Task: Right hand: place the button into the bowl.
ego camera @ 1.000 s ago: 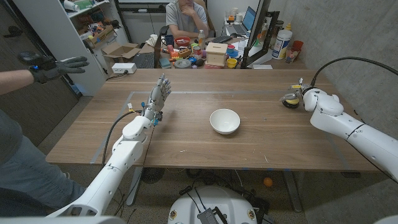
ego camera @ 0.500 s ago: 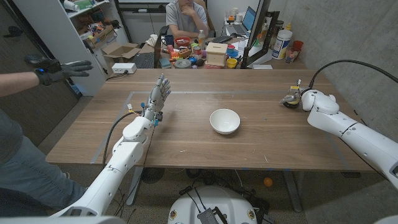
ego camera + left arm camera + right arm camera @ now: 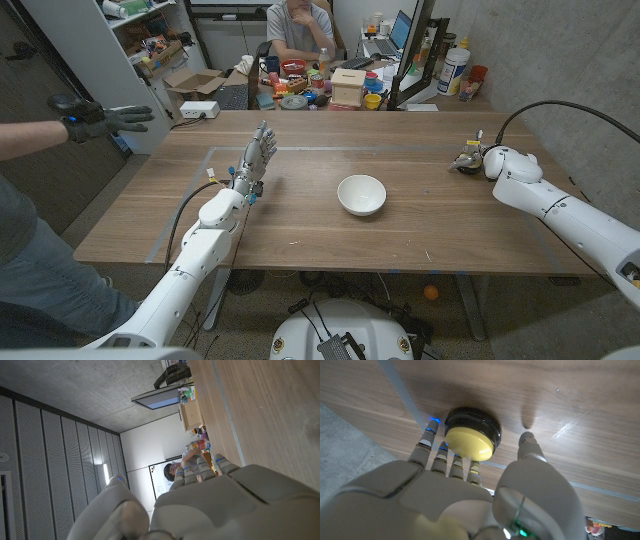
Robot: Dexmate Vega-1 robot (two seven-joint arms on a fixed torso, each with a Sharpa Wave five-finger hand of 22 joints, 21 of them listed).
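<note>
Your right hand (image 3: 472,158) has crept a bit closer to the bowl (image 3: 361,194) over the last second, but it's still way off at the table's far right edge. Fingers are open around the yellow-topped button (image 3: 471,435); it's not lifted, just sitting on the wood. Left hand (image 3: 254,157) stands open left of the bowl, holding nothing. So the carry hasn't started yet.

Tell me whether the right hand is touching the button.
Touching. The right wrist view shows the right hand's fingers resting against the button's yellow cap.
</note>
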